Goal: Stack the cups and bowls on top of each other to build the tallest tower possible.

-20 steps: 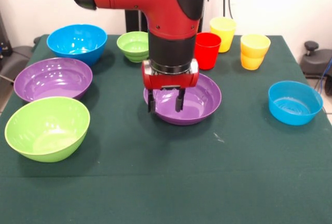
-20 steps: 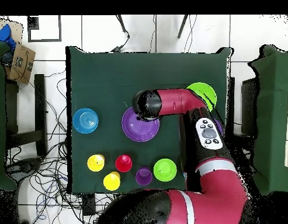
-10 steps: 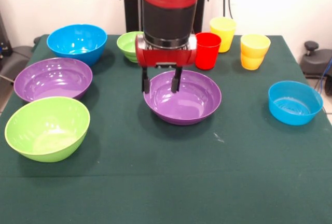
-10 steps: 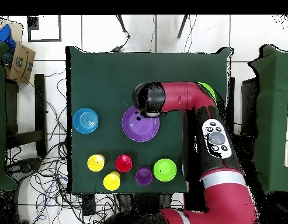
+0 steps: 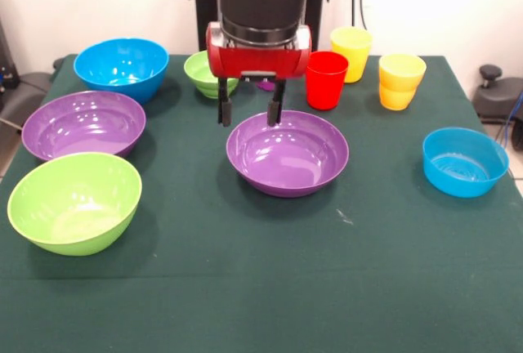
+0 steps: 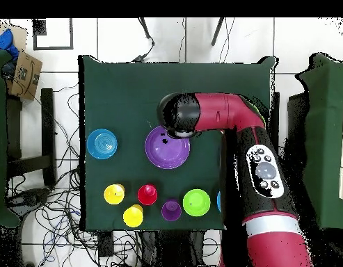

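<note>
Base: large glossy purple plastic bowl (image 5: 288, 154), table centre, empty | Gripper (image 5: 249, 113): fingers apart, holding nothing, over the bowl's 10 o'clock rim | Step: tower not begun | Next: likely the small green plastic bowl (image 5: 209, 73), 11 o'clock.

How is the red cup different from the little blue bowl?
The red cup is tall and narrow; the little blue bowl is low and wide. The red cup stands near the table's far edge beside a yellow cup; the little blue bowl sits alone at the right side. Both sit upright and empty.
</note>
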`<action>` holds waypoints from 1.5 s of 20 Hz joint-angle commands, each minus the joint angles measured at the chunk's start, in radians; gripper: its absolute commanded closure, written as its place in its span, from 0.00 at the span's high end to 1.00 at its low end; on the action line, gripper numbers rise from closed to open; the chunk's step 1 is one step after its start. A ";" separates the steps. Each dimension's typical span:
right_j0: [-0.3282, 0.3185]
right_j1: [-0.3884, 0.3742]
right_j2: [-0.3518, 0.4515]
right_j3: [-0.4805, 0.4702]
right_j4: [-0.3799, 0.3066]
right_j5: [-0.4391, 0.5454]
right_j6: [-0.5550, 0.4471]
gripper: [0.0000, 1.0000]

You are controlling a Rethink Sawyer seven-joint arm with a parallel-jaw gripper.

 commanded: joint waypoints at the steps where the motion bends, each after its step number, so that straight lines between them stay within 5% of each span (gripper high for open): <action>1: -0.042 -0.047 0.091 0.080 0.018 0.091 -0.158 1.00; 10: -0.142 -0.016 0.169 -0.059 0.019 0.232 -0.277 1.00; 18: -0.185 -0.029 0.228 -0.026 -0.018 0.176 -0.286 1.00; 30: -0.097 -0.018 0.183 -0.021 -0.063 0.170 -0.122 1.00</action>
